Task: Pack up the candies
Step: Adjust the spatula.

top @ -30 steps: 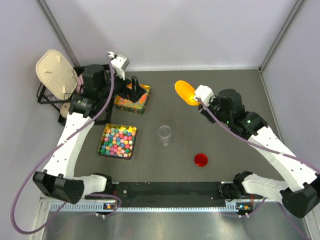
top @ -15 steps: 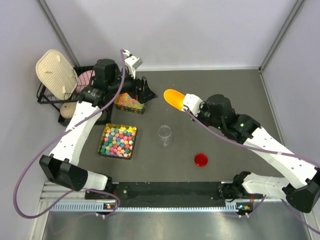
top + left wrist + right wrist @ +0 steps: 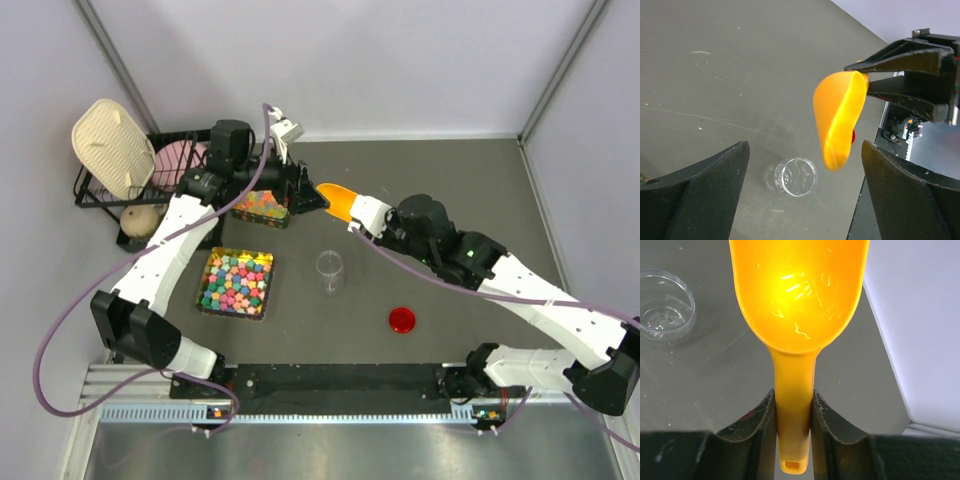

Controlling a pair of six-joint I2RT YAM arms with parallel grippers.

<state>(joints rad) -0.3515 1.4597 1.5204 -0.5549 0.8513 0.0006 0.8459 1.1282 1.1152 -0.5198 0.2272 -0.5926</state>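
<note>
The candies (image 3: 258, 206), tiny and mostly orange and yellow, fill a shiny tray at the back left, partly hidden by my left arm. Just right of that tray my left gripper (image 3: 305, 192) stands open; in the left wrist view its fingers (image 3: 700, 195) are spread wide with nothing between them (image 3: 802, 195). My right gripper (image 3: 360, 212) is shut on the handle of an empty orange scoop (image 3: 336, 199), whose bowl (image 3: 800, 290) points at the left gripper. The scoop (image 3: 839, 117) hangs in front of the left fingers. A clear empty jar (image 3: 330, 272) stands below it.
A second shiny tray (image 3: 237, 284) of larger, bold-coloured candies lies at the front left. A red lid (image 3: 402, 320) lies right of the jar (image 3: 796, 176) (image 3: 662, 305). A black dish rack (image 3: 110, 190) with a beige plate stands at the far left.
My left gripper has swung right, off the tiny-candy tray, toward the scoop. My right gripper has carried the scoop leftward to meet it. Both jaws keep their widths.
</note>
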